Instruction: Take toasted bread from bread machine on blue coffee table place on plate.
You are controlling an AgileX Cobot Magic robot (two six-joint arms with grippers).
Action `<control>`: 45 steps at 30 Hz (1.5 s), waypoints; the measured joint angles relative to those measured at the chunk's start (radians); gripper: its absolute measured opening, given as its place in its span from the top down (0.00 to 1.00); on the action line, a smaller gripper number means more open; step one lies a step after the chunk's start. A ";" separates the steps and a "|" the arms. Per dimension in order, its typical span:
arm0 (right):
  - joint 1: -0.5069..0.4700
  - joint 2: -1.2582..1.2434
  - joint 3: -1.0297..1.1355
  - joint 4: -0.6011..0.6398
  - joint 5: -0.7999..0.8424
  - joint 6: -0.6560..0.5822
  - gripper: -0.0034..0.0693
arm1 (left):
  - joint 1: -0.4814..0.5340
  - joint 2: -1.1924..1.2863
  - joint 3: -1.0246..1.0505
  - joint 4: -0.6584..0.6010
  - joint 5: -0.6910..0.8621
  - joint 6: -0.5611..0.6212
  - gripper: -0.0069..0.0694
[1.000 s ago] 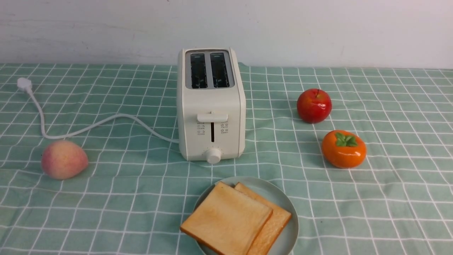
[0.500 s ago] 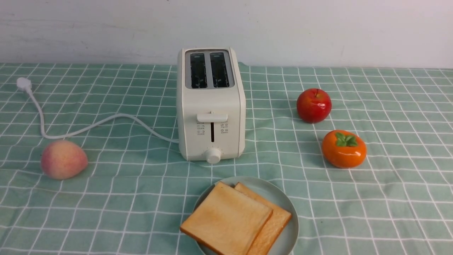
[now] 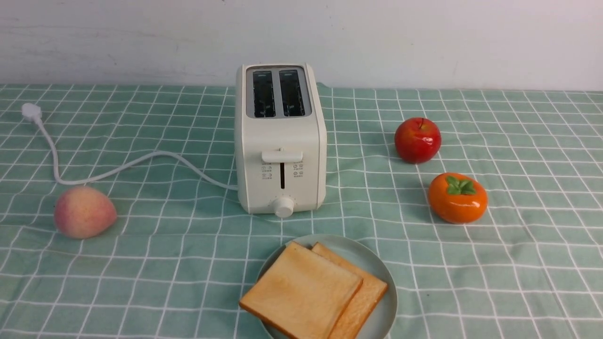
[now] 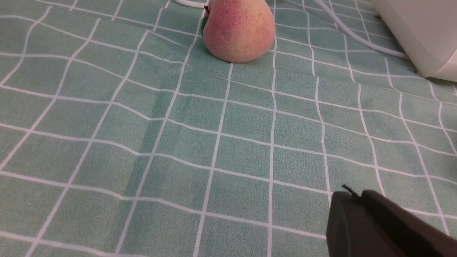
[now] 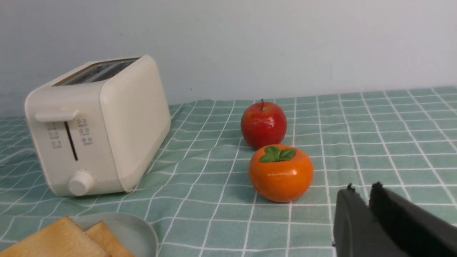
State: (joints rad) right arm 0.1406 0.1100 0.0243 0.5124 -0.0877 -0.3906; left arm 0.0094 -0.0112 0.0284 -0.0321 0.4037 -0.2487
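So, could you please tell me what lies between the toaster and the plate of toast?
Nothing: in the front view only a bare strip of checked tablecloth separates the toaster from the plate holding two slices of toast.

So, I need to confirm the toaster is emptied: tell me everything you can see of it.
The bread machine is a boxy cream-white toaster of plastic look with rounded corners, upright on the blue coffee table behind the plate. Both top slots look dark and empty. Its front carries a lever, button markings and a round knob; a white cord trails off.
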 joint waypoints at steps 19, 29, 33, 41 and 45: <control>-0.328 -0.120 0.000 0.000 0.004 0.000 0.81 | 0.000 0.000 0.000 -0.001 -0.001 0.000 0.88; -0.257 -0.120 0.000 0.000 0.037 0.006 0.80 | 0.000 0.000 0.000 -0.002 -0.002 0.000 0.87; -0.245 -0.120 0.000 0.000 0.046 0.007 0.79 | 0.000 0.000 0.000 -0.002 -0.002 0.000 0.87; -0.245 -0.120 0.000 -0.109 0.131 0.084 0.78 | 0.000 0.000 0.000 -0.002 -0.002 0.000 0.86; -0.245 -0.120 0.000 -0.267 0.348 0.232 0.78 | 0.000 0.000 0.000 -0.002 -0.002 0.000 0.86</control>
State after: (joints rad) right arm -0.1040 -0.0095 0.0243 0.2457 0.2602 -0.1591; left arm 0.0094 -0.0112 0.0284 -0.0341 0.4018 -0.2487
